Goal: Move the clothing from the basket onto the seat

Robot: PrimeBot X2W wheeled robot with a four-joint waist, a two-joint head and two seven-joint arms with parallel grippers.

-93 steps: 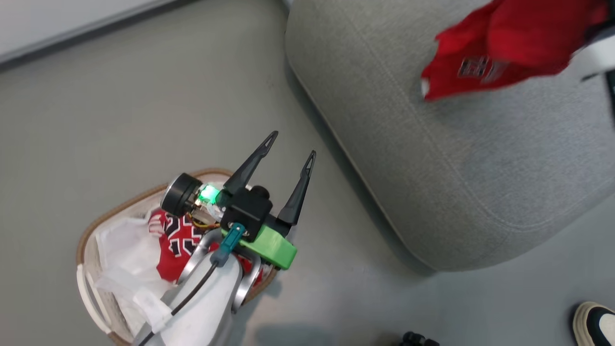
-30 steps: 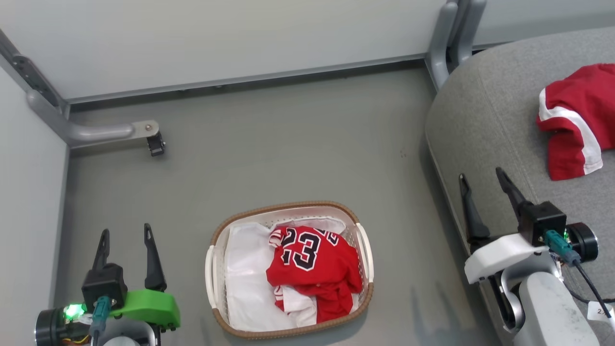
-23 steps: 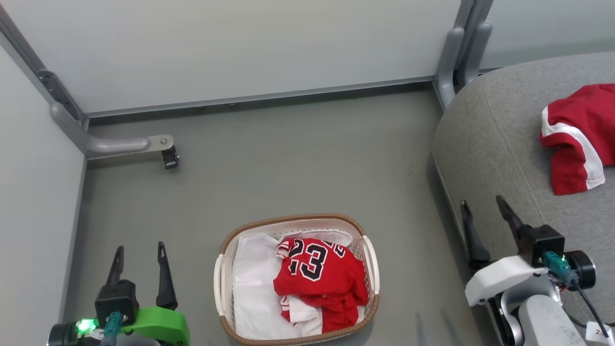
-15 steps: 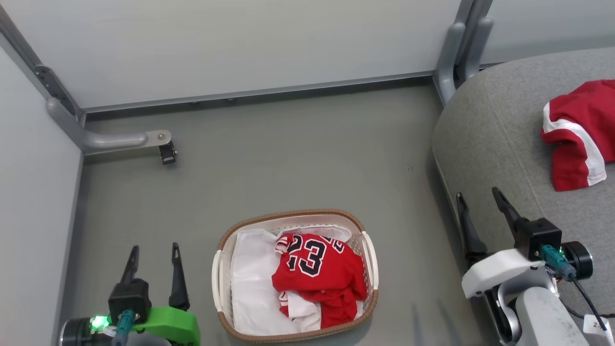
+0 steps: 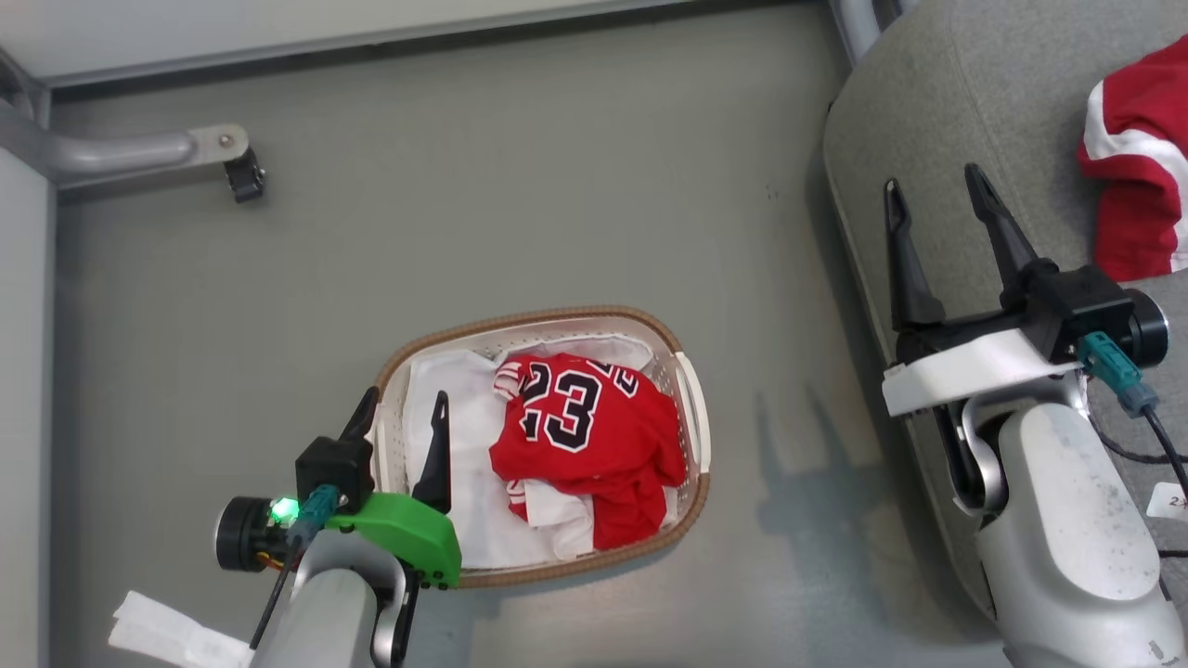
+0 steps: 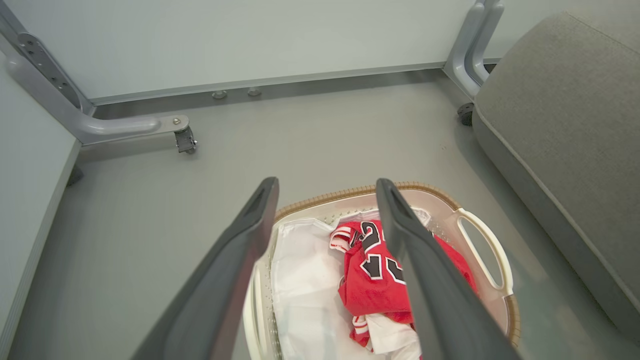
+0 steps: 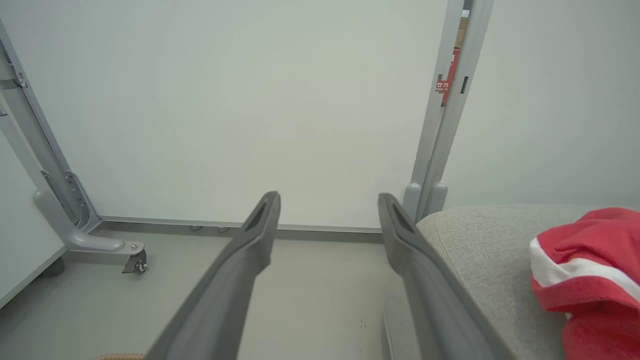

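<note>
1. From my remote station: the left end effector [image 5: 406,397] hangs over the left edge of the basket [image 5: 557,314], its two dark fingers apart and gripping nothing. One finger lies across the brown woven rim and the other over the white liner sheet [image 5: 445,455]. I cannot tell whether either tip touches.
2. A red jersey [image 5: 585,427] lies crumpled in the right half of the basket, on top of the liner. Its black, white-edged "23" faces up and reads clearly. White-and-red striped trim shows at its upper left, and a fold of white fabric pokes out beneath its lower edge.
3. In the left wrist view the "23" is partly hidden behind the right-hand finger.
4. The right end effector [image 5: 933,179] is raised over the near edge of the seat [image 5: 956,83], fingers spread and empty.
5. A second red garment [image 5: 1137,186] with a white stripe rests on the grey seat, well apart from the basket and to the right of the right end effector.
6. The basket stands on the grey floor [image 5: 510,186], near the seat but not touching it.
7. A small red label [image 7: 444,85] on the upright post carries print too small for me to read. A white tag [image 5: 1168,501] by the right arm's cable shows a "2" before the frame cuts it off.
8. A green light [image 5: 281,508] glows on the left wrist.
</note>
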